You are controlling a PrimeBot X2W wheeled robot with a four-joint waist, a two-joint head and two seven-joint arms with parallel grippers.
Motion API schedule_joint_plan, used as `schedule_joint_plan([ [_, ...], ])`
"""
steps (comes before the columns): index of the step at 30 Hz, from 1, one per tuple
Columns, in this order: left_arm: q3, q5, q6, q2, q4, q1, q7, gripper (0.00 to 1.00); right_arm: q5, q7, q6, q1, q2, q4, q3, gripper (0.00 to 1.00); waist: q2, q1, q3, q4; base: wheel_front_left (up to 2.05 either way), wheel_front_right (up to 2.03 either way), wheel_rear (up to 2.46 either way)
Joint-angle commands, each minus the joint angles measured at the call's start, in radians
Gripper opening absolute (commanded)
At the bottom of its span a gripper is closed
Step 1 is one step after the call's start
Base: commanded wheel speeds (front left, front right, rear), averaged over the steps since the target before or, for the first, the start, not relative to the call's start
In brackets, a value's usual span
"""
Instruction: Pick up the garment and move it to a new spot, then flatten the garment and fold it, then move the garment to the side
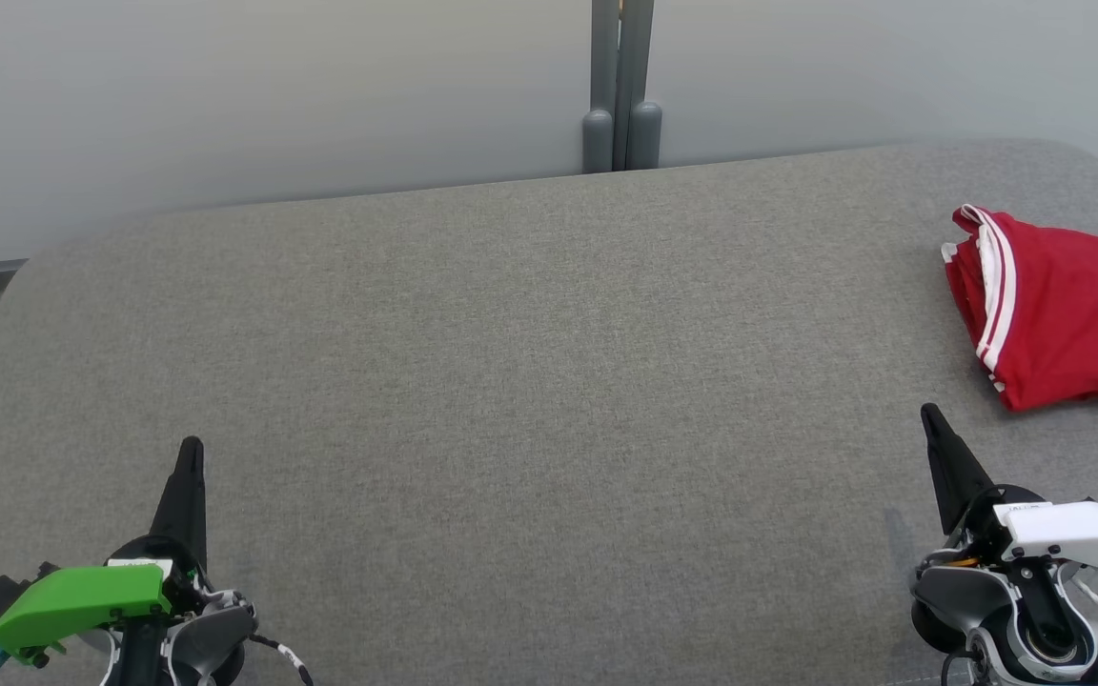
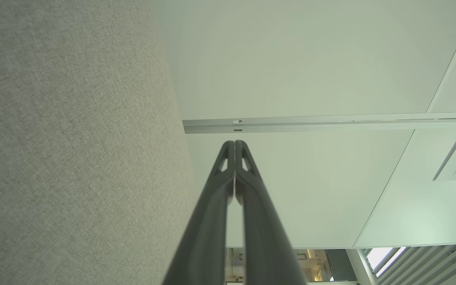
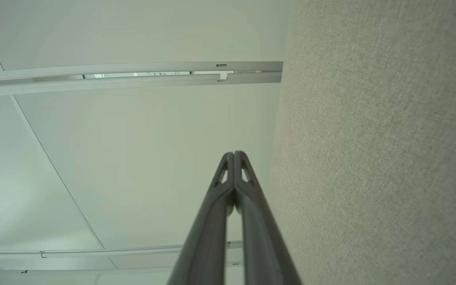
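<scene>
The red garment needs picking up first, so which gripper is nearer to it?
Right. The right gripper sits just short of the garment; the left gripper is far off to its left.

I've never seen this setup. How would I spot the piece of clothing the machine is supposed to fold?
Start with the wide grey fabric-covered surface in front of the robot. Follow it to its right side, just beyond the right tool, where a red garment lies folded. Its bright red cloth and white stripes stand out against the plain grey.
</scene>
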Motion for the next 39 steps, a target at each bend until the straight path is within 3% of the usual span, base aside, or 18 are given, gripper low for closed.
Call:
schedule_joint_plan([
  [1, 0.002, -0.001, -0.007, 0.007, -0.003, -0.012, 0.005, 0.00, 0.006, 0.003, 0.000, 0.012, -0.005, -0.004, -0.002, 0.00, 0.0000, 0.0000, 0.000, 0.000, 0.00, 0.00, 0.00],
  [39, 0.002, -0.002, -0.007, 0.007, -0.003, -0.012, 0.005, 0.00, 0.006, 0.003, 0.000, 0.012, -0.005, -0.004, -0.002, 0.00, 0.0000, 0.0000, 0.000, 0.000, 0.00, 0.00, 0.00],
])
